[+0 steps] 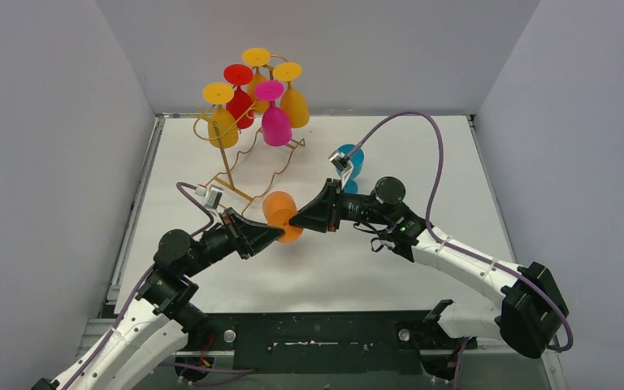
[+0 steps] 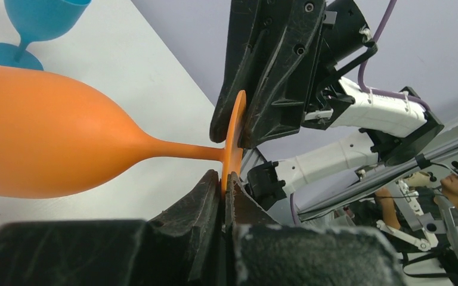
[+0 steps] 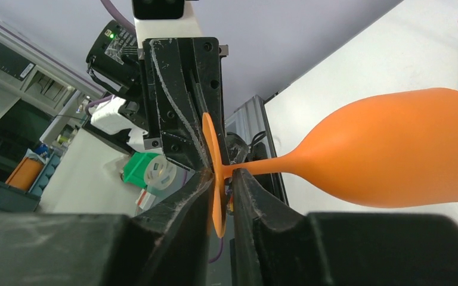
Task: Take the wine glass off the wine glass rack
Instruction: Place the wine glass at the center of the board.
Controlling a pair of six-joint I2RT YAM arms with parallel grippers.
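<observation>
An orange wine glass (image 1: pixel 279 211) hangs upside down in the air between my two grippers, off the gold wire wine glass rack (image 1: pixel 229 166), which stands at the back left. My left gripper (image 1: pixel 275 234) is shut on the rim of the glass's round foot (image 2: pixel 234 143); the left wrist view shows its tips (image 2: pixel 223 177) pinching that disc from the side. My right gripper (image 1: pixel 297 219) is closing on the same foot from the opposite side, its tips (image 3: pixel 222 173) still apart round the disc just above the stem. The bowl (image 3: pixel 393 152) points down toward the table.
Several glasses, yellow, red and magenta (image 1: pixel 275 122), hang upside down on the rack. A blue glass (image 1: pixel 348 162) stands upright on the white table, just behind the right arm; it also shows in the left wrist view (image 2: pixel 36 21). Grey walls close in the table's left, back and right.
</observation>
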